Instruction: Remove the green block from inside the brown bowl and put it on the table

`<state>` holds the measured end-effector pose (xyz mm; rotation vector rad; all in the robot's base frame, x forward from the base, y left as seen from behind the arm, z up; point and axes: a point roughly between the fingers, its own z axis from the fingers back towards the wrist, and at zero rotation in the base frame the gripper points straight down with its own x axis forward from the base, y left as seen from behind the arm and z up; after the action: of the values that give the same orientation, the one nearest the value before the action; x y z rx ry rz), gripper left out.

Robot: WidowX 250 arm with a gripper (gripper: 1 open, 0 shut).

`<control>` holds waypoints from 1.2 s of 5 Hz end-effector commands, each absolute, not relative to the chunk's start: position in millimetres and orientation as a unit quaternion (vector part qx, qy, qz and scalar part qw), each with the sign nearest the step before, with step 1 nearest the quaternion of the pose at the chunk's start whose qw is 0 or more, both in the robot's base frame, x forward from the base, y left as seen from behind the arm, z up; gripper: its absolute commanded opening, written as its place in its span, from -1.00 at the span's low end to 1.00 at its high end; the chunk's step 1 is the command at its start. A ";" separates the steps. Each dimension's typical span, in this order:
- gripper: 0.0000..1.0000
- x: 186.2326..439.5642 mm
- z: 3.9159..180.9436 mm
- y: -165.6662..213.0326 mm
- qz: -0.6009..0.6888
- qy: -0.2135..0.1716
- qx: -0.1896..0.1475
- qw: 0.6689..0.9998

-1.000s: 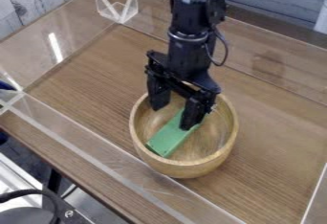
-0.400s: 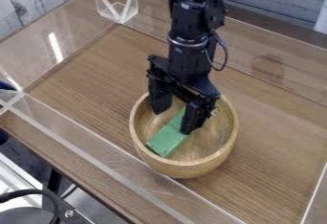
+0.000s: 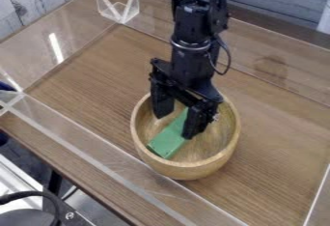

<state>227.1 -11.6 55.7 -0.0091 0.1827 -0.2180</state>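
- The green block (image 3: 168, 139) lies inside the brown bowl (image 3: 188, 157), directly under my end effector (image 3: 180, 116), its long axis running from the bowl's near-left wall up toward my fingers.
- My fingers stand wide apart and hold nothing; they dip past the rim, one on either side of the block's far end.
- My arm comes straight down from above, wrist vertical.
- The bare tabletop (image 3: 103, 75) surrounds the bowl.
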 end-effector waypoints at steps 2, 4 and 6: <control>1.00 239.4 74.1 -14.7 -0.118 0.053 -0.005 0.992; 1.00 241.0 79.6 -15.9 -0.125 0.044 -0.008 0.991; 1.00 241.3 73.4 -15.8 -0.127 0.047 -0.009 0.991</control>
<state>229.5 -14.3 60.3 -0.0234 0.1587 -0.2440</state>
